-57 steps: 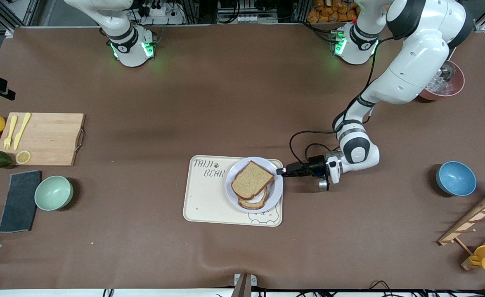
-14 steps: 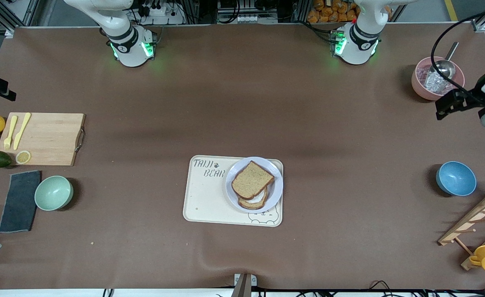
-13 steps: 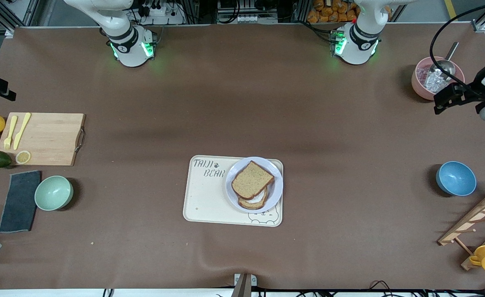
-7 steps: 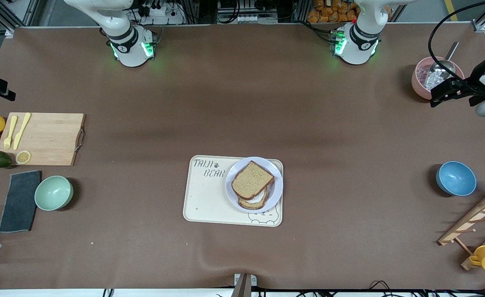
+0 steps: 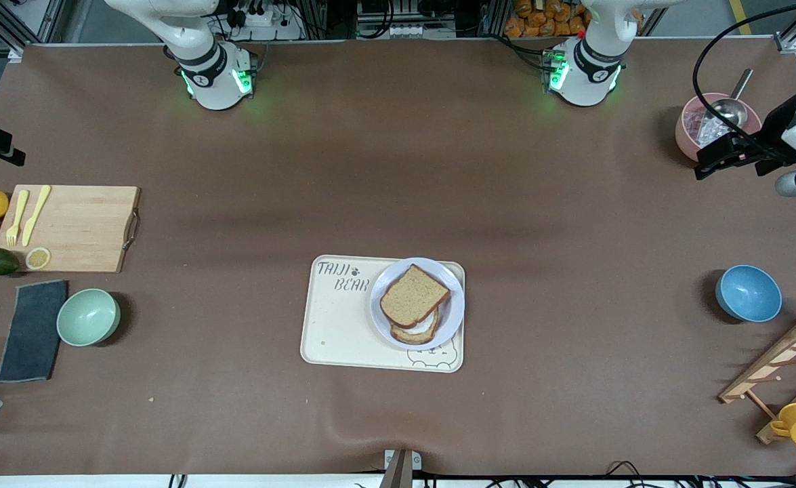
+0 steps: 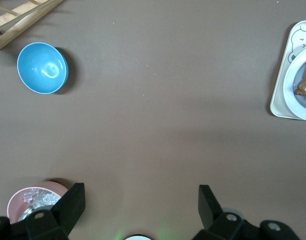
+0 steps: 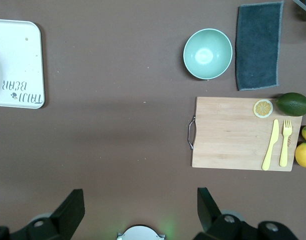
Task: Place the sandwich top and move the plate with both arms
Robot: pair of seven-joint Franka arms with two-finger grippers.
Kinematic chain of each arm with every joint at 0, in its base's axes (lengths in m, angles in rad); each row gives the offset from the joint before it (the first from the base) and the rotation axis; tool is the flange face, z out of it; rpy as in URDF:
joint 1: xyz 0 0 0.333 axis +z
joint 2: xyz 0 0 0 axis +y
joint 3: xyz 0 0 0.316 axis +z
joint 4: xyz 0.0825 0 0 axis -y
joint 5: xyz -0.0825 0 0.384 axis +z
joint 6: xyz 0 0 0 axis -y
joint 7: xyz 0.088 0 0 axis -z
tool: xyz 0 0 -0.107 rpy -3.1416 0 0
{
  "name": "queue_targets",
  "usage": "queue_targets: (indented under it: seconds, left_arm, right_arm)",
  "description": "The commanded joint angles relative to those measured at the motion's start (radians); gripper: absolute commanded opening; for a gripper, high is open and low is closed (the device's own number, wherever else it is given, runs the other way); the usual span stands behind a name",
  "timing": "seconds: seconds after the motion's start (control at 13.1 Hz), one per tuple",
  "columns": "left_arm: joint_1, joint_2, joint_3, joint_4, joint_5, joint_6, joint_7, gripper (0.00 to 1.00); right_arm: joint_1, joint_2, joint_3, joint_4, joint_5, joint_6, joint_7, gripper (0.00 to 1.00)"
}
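I judge the stacking done: the sandwich top (image 5: 414,295) lies on the egg slice on the plate (image 5: 453,317), on the tray (image 5: 333,335) mid-counter, nearer the front edge. My left gripper (image 6: 138,205) hangs high over bare counter beside the pink bowl (image 5: 685,132), jaws wide, empty; my right gripper (image 7: 138,205) waits likewise. Next, both reach the plate's rim; bare counter all round.

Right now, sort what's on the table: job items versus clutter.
Job: sandwich top, plate, left gripper open over the table, right gripper open.
Clutter: tray, blue bowl, green bowl, cutting board, pink bowl.
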Motion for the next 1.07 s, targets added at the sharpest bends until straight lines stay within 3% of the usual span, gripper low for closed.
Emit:
queue_targets:
  seconds: [0.0, 0.99]
  left_arm:
    - [-0.004, 0.006, 0.000, 0.000, -0.006, 0.015, -0.019, 1.00]
    - [0.002, 0.023, 0.001, 0.042, -0.009, 0.010, -0.016, 1.00]
  right_arm:
    - [-0.005, 0.006, 0.005, 0.019, -0.002, -0.009, 0.008, 1.00]
    - [-0.006, 0.006, 0.005, 0.018, -0.002, -0.009, 0.008, 1.00]
